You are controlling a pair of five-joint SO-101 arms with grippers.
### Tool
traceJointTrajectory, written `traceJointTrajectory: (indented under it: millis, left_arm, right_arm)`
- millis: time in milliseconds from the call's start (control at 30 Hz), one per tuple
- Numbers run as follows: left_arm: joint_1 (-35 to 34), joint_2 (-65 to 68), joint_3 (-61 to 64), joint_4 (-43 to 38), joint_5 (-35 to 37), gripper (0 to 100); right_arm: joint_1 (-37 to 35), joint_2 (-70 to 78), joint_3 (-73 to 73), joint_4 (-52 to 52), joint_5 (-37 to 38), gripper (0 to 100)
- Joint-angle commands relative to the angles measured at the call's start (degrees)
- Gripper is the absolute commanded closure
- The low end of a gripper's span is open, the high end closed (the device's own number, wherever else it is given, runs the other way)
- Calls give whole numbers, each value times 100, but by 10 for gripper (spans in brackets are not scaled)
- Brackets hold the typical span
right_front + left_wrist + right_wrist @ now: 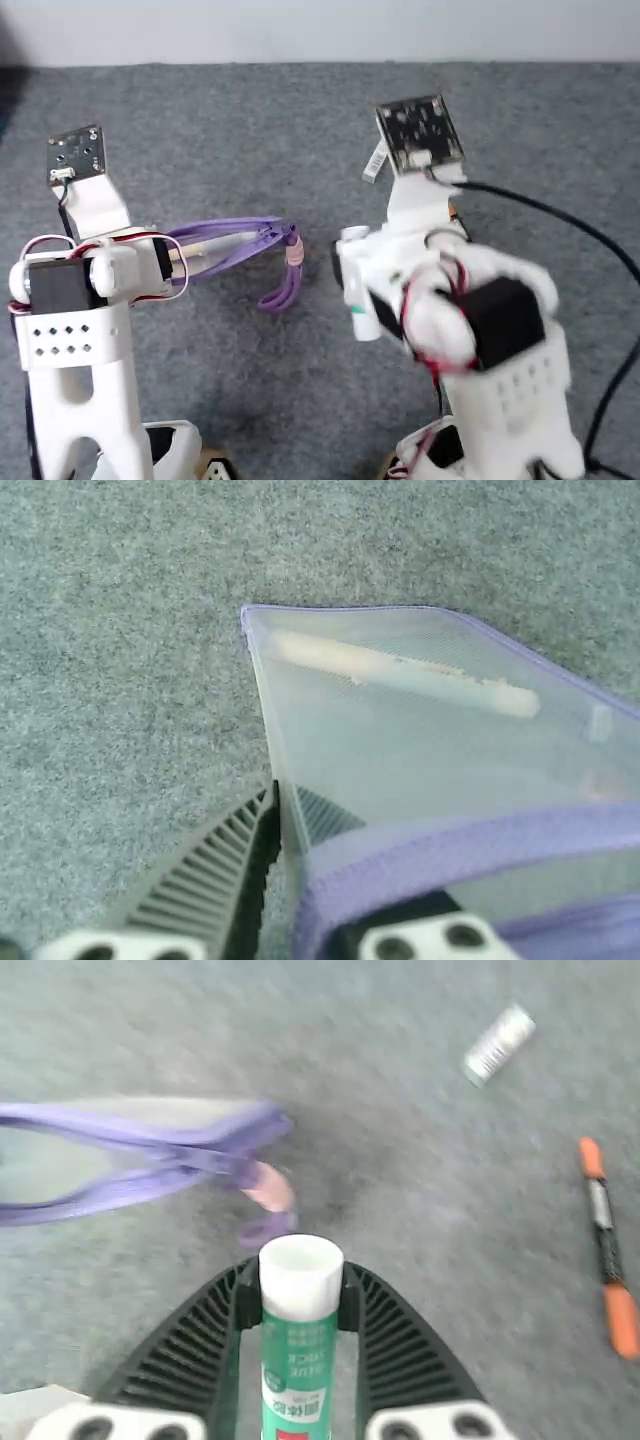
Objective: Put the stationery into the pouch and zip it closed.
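Purple-edged clear pouch (230,247) hangs above the grey carpet (250,130), its nine o'clock corner pinched tight in the left gripper (285,815). A pale stick (400,672) lies inside, and the mouth gapes upward. At about four o'clock from its pink zip pull (296,255), the right gripper (297,1285) clamps a white-capped glue stick (300,1265). An orange pen (605,1250) lies on the carpet beyond.

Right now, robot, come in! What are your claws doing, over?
Left claw shut on pouch edge. Right claw shut on glue stick, facing the open pouch. Orange pen and white tube lie outside it, over.
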Motion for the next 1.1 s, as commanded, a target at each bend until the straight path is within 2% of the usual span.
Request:
traceJointTrajectory:
  millis: [0,233,400,633,833,1067]
  left_arm:
    - [0,-18,-75,-9,62,988]
    - [-9,-18,-75,-9,62,988]
    - [0,-18,-75,-9,62,988]
    - [0,-18,-66,-9,62,988]
    - [-18,-18,-66,-9,62,988]
    - [-26,-18,-66,9,62,988]
  right_arm:
    - [-365,-840,765,-919,-123,991]
    - [-453,-1930,2743,-3899,-123,991]
    - [-1059,-2000,3218,-5473,-114,991]
    - [-1648,-1332,3262,-6791,-97,991]
    - [-1965,-602,3270,-7556,545,991]
    - [-1930,119,3305,-7776,818,991]
